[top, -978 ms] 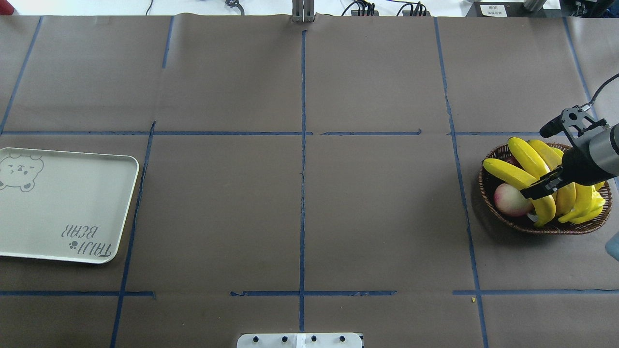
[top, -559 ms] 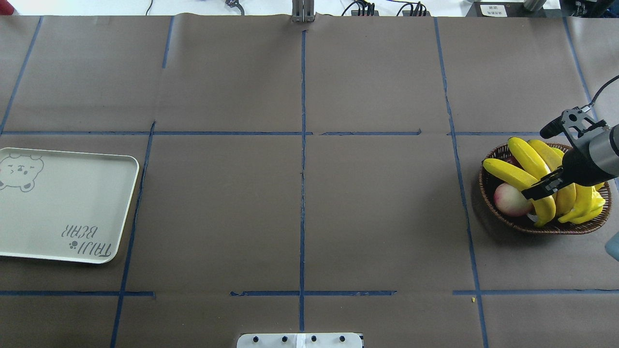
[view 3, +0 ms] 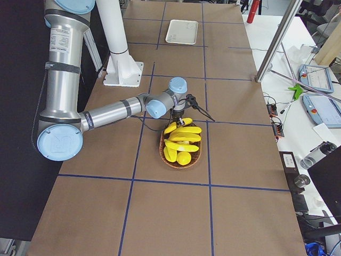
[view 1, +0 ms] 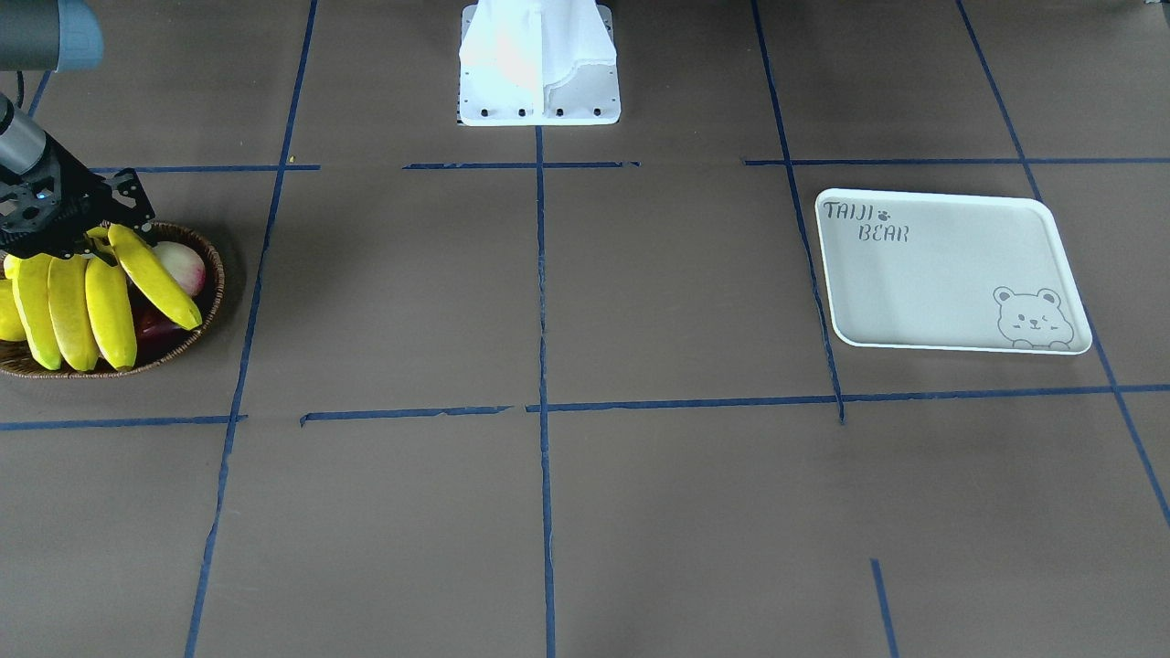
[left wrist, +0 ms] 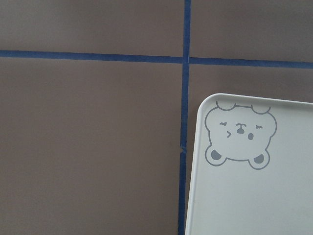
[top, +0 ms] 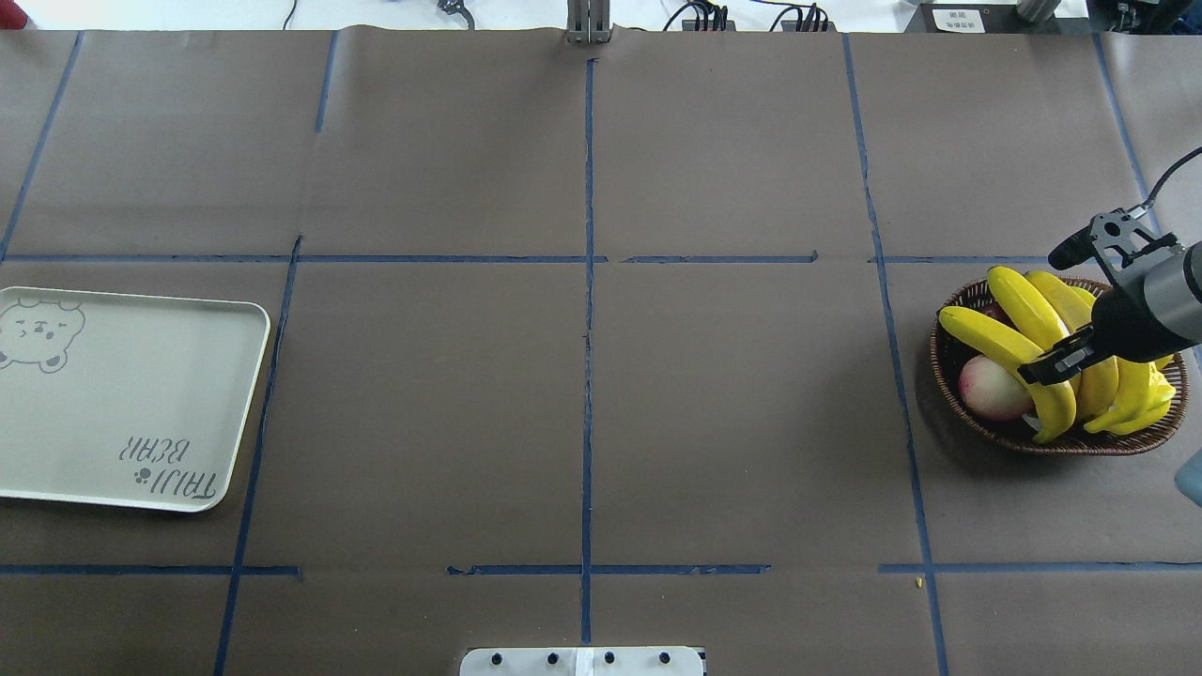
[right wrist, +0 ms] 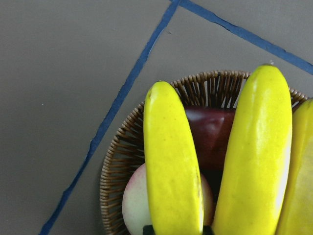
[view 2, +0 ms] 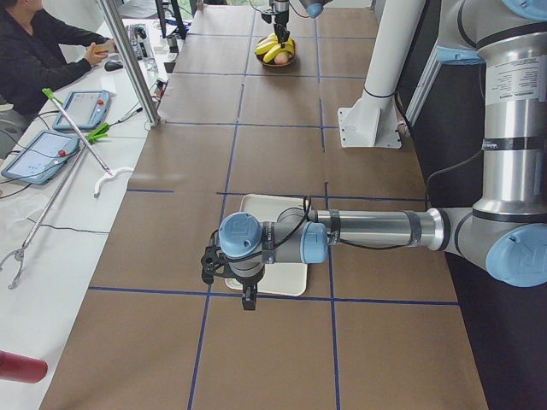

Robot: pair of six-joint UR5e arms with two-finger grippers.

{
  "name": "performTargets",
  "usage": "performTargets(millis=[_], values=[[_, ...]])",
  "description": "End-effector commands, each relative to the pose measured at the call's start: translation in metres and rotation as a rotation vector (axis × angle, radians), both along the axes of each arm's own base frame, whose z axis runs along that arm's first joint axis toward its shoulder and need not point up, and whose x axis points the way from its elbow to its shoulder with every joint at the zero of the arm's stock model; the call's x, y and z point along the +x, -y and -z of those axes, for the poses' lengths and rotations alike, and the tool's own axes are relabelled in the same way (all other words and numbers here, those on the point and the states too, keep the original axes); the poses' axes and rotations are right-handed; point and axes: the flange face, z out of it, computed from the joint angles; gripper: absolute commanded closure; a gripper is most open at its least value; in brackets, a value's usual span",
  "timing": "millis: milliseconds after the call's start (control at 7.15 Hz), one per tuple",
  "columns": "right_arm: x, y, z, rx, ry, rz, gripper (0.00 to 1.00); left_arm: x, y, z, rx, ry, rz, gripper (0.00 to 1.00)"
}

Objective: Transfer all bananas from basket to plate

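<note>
Table (top: pixel 732 422), plate (top: pixel 122 376); left arm (view 2: pixel 376 229) side-view only.

You have brown paper (top: pixel 732 422) spread under and all around the right claw (top: pixel 1044 364), gridded with blue tape lines (top: pixel 588 376). Past the claw, away from its base, your white bench (view 3: pixel 298 138) carries tablets (view 3: pixel 315 77) beside a slanted metal post (view 3: pixel 275 40).
</note>
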Motion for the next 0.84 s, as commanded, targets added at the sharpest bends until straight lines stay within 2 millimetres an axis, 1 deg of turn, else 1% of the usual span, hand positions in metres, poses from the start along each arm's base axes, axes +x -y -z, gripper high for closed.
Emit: performTargets(millis=[0, 140, 280, 419, 559, 699], values=[[0.002, 0.0, 0.004, 0.006, 0.008, -0.003, 1.0, 0.0, 0.002, 0.001, 0.002, 0.0, 0.001, 0.0], [0.008, 0.001, 0.016, 0.015, 0.023, -0.019, 1.0, 0.0, 0.003, 0.004, -0.012, 0.0, 0.019, 0.0], [0.033, 0.01, 0.03, 0.006, 0.069, -0.059, 1.0, 0.0, 0.005, 0.011, -0.014, -0.002, 0.033, 0.0], [0.056, 0.016, 0.04, -0.031, 0.141, -0.075, 1.0, 0.001, 0.008, 0.017, 0.0, -0.002, 0.033, 0.0], [0.058, 0.027, 0.062, -0.13, 0.2, -0.156, 1.0, 0.002, 0.019, 0.031, 0.03, -0.002, 0.038, 0.0], [0.045, 0.049, 0.103, -0.232, 0.255, -0.261, 1.0, 0.008, 0.037, 0.051, 0.046, -0.006, 0.074, 0.0]])
